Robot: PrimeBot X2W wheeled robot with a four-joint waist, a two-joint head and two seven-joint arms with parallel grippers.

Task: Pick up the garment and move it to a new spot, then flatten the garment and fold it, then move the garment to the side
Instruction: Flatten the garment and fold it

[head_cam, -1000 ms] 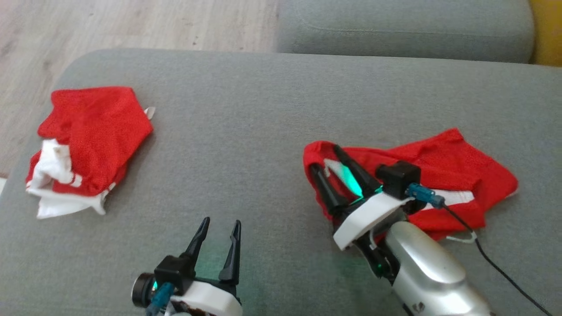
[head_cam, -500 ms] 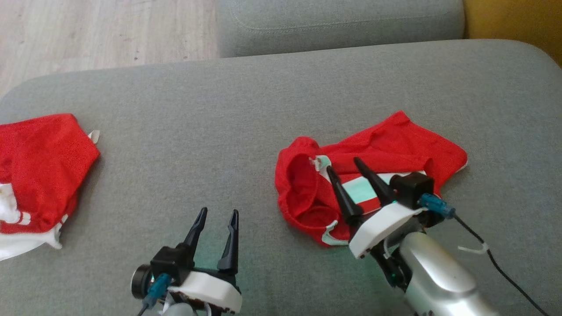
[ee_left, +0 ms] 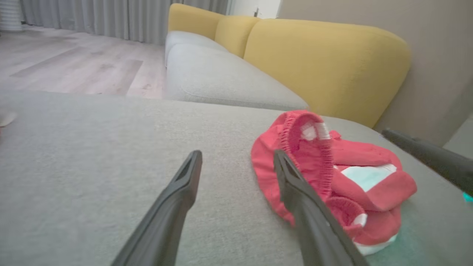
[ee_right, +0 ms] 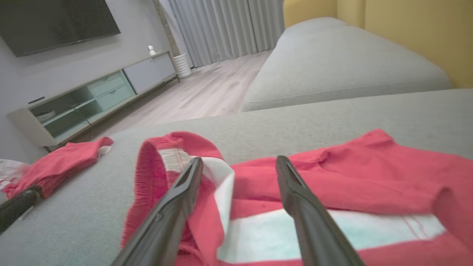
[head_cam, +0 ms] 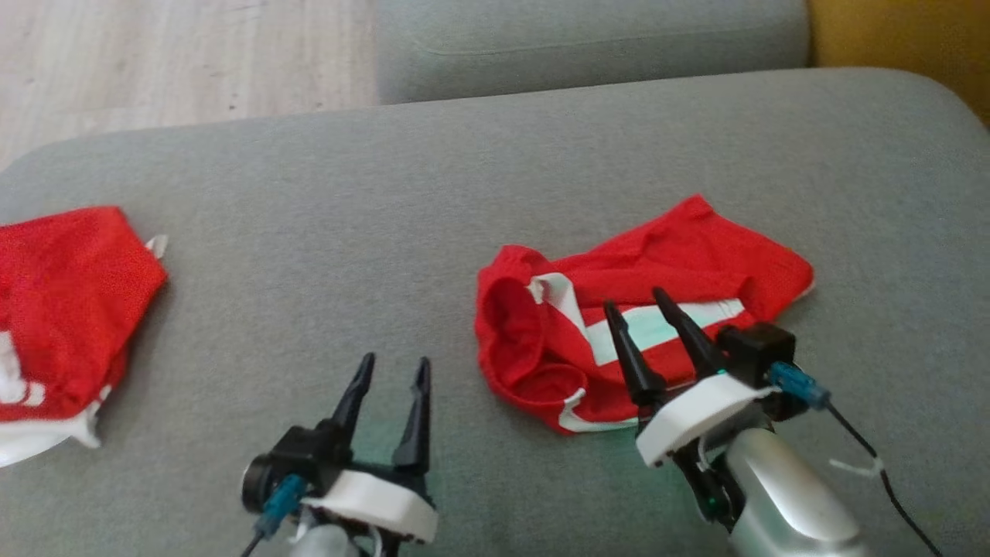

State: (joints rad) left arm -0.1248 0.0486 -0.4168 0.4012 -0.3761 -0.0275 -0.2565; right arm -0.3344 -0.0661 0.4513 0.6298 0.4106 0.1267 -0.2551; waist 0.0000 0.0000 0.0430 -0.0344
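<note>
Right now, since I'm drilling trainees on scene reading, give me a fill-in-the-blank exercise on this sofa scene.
The right tool, over the red shorts, has its jaws ____.
The shorts lie on a ____ sofa cushion.
The sofa's backrest is ____.
A second red garment lies to the robot's ____.
Missing: open, grey, yellow, left.

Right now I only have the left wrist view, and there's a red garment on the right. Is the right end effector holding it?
Observer: No. The right end effector is open and hovers over the garment, above its white stripe.
Operator: Anything else on the cushion?
Observer: Yes, a second garment, red and white, lies at the left end of the cushion.
Operator: Where is my left end effector relative to both?
Observer: The left end effector sits between them over bare cushion, nearer the garment on the right.
</note>
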